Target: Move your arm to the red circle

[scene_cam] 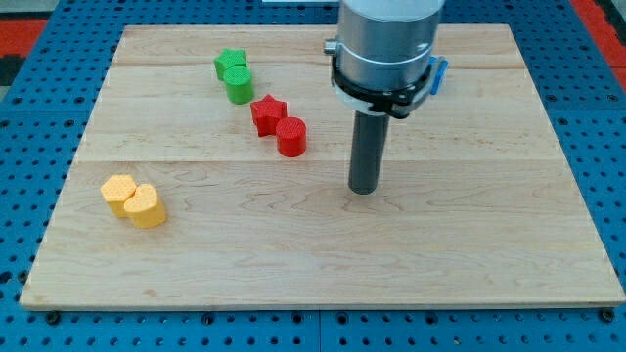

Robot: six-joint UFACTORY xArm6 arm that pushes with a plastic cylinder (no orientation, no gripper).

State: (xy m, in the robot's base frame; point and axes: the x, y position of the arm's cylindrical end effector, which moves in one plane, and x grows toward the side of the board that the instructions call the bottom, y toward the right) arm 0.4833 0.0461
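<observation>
The red circle block [290, 137] stands on the wooden board [323, 254], left of centre, touching the red star block [267, 113] just up and left of it. My tip [364, 189] rests on the board to the right of the red circle and a little lower in the view, with a clear gap between them. The rod rises from the tip into the grey arm body at the view's top.
A green star block [230, 64] and a green round block [238, 84] touch each other at upper left. A yellow hexagon block [118, 193] and a yellow rounded block [146, 206] touch at lower left. Blue pegboard surrounds the board.
</observation>
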